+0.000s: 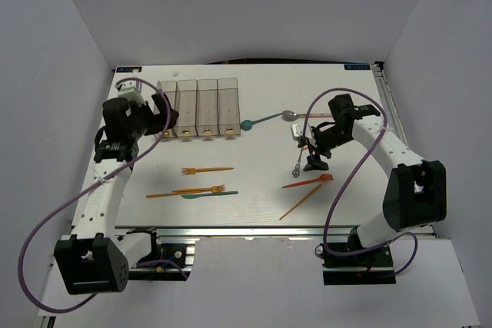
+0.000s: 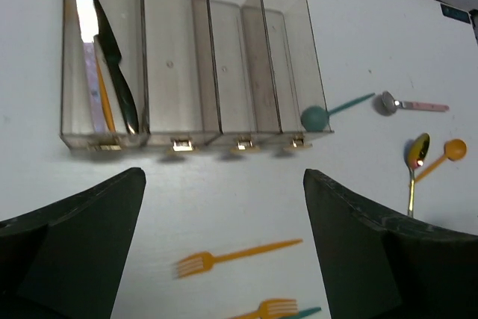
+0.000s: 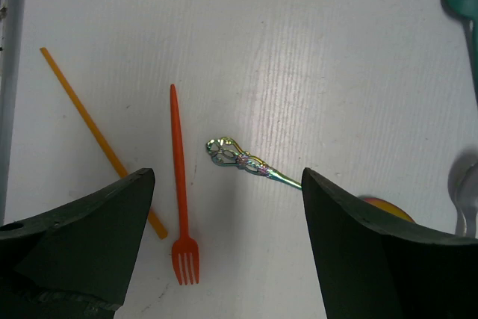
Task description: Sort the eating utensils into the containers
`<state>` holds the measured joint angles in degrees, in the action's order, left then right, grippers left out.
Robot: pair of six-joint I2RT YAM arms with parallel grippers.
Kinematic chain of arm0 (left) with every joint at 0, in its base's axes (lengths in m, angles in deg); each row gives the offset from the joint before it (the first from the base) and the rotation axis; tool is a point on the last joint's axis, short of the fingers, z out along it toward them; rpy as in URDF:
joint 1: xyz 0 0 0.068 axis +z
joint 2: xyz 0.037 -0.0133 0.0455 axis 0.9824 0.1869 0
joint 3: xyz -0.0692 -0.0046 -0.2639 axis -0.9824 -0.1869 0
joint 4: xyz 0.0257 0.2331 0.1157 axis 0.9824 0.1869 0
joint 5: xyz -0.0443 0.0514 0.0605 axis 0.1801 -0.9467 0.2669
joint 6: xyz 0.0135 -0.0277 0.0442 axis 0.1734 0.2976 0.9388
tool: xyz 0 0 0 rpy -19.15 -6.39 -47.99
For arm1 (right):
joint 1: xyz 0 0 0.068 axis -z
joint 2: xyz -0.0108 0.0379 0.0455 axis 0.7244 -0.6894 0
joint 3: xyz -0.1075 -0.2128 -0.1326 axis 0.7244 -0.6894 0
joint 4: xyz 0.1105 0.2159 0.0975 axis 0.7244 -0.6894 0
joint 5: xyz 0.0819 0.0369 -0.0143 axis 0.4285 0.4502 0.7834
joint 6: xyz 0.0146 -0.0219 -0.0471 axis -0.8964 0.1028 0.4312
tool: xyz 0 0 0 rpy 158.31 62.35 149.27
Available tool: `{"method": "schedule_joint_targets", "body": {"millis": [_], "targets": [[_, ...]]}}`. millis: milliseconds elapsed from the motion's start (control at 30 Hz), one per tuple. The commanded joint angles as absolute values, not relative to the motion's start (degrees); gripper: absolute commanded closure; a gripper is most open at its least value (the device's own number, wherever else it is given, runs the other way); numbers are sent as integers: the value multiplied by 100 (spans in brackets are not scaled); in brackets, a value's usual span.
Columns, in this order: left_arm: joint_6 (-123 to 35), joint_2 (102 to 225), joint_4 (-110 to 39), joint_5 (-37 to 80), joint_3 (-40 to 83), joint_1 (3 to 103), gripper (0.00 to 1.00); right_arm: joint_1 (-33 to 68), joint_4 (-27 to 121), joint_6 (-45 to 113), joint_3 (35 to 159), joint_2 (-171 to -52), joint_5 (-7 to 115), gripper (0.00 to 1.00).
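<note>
We see a white ribbed table [image 1: 254,217] boxed in by grey walls [image 1: 69,28] on the left, right and far sides. The strip along the near edge is open, and so is the gap between the two utensil clusters.

Four clear smoky plastic bins joined in a row [image 1: 207,101] sit toward the far-left corner. The leftmost bin holds a silver-bladed knife with a pale handle [image 2: 86,28], a black plastic knife [image 2: 118,72] and a slim orange piece [image 2: 105,106]. The other three bins look empty.

A teal plastic spoon [image 1: 257,121] has its bowl just beside the right end of the row. A metal spoon with a pink handle [image 1: 296,116] lies further toward the right edge.

Mid-left on the table are an orange plastic fork [image 1: 206,170], a second orange fork [image 1: 196,190] and a teal plastic knife [image 1: 209,195].

Mid-right are a red-orange plastic fork [image 3: 179,184], a long orange stick-like utensil [image 3: 97,136] and an iridescent metallic spoon [image 3: 246,160]. An orange spoon [image 2: 448,151] is near the iridescent one.

The left gripper [image 2: 222,177] hangs just on the near side of the bins. Its jaws are spread wide and it holds and touches nothing. The right gripper [image 3: 228,177] hovers over the iridescent spoon's handle, also spread wide and gripping nothing.
</note>
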<state>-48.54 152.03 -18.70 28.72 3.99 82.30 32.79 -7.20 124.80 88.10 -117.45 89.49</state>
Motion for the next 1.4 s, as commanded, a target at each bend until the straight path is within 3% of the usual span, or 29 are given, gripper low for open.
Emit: {"method": "schedule_joint_targets", "body": {"millis": [0,200,1167,1367], "targets": [[-5311,14716,-1747,3195,-101,8257,2,3279,-1174,13139,8719,-11594,8975,15],[-5470,14179,-1808,3406,-498,8257,2,3271,-1403,13449,8622,-11612,9027,16],[-5831,14390,-1958,3995,-586,8257,2,3227,-1042,12842,8675,-11665,9203,18],[-5962,14355,-1958,4224,-717,8257,2,2727,-1016,12607,8771,-11691,9151,21]]}}
